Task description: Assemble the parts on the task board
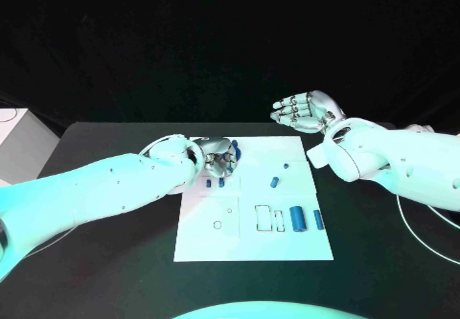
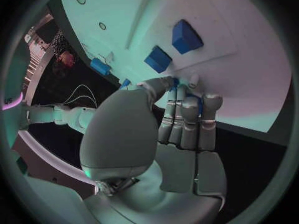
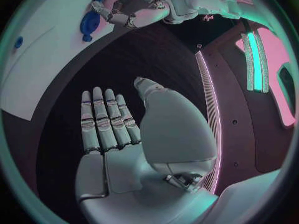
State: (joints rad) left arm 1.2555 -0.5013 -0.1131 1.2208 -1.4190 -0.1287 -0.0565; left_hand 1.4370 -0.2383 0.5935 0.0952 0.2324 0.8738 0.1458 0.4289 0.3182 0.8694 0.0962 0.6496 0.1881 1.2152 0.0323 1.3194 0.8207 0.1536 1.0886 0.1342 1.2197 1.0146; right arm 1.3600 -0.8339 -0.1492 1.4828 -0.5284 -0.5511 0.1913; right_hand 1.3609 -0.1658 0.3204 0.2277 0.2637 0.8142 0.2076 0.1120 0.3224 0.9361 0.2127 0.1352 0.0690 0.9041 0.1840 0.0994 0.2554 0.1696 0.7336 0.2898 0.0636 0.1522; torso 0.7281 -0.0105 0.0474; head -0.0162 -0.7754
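The white task board (image 1: 251, 242) lies in the middle of the black table. My left hand (image 1: 217, 157) hovers over the board's far left corner with its fingers curled, and it holds nothing yet. Just below the hand, two short blue parts (image 1: 209, 181) (image 2: 186, 36) stand in the board. Two blue cylinders (image 1: 297, 217) lie at the near right, and two smaller blue pieces (image 1: 275, 180) sit mid-board. My right hand (image 1: 302, 110) (image 3: 109, 122) is raised beyond the board's far right corner, fingers straight, holding nothing.
Rectangular slot outlines (image 1: 262, 219) and round holes (image 1: 217, 224) mark the board's near half. A white box (image 1: 14, 143) stands at the table's left edge. A thin cable (image 1: 422, 222) loops on the table at the right.
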